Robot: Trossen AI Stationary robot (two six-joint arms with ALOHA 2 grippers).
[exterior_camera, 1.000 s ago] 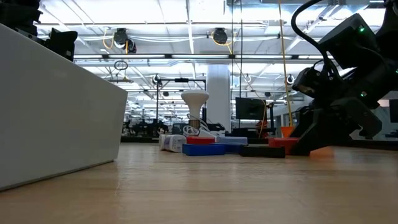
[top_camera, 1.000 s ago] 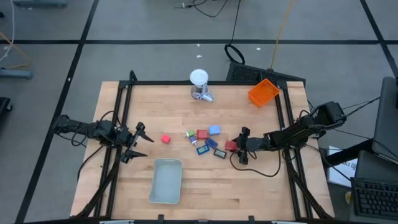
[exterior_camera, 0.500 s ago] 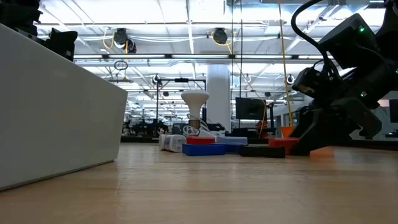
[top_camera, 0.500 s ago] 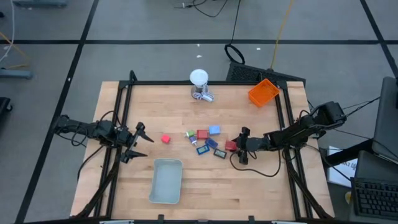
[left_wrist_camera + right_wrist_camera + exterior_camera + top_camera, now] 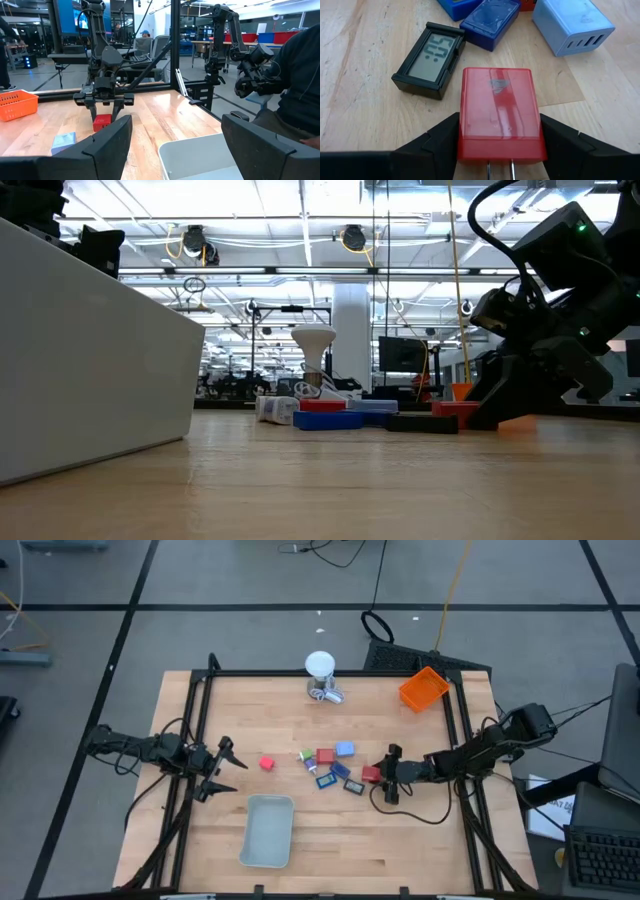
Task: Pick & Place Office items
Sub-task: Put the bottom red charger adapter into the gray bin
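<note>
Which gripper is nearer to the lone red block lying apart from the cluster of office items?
The left. The left gripper waits open just beside the lone red block, while the right gripper sits beyond the cluster, its fingers around a red plug-in charger.

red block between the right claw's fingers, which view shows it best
The right wrist view: the red block fills it, a finger either side. The high view gives a speck, the low view a sliver, the left wrist view a distant face.

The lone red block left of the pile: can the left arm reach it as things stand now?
Probably yes. The left gripper waits open at the table's left edge, and the red block lies apart from the other pieces with only bare wood between them. The tray sits off that path.
</note>
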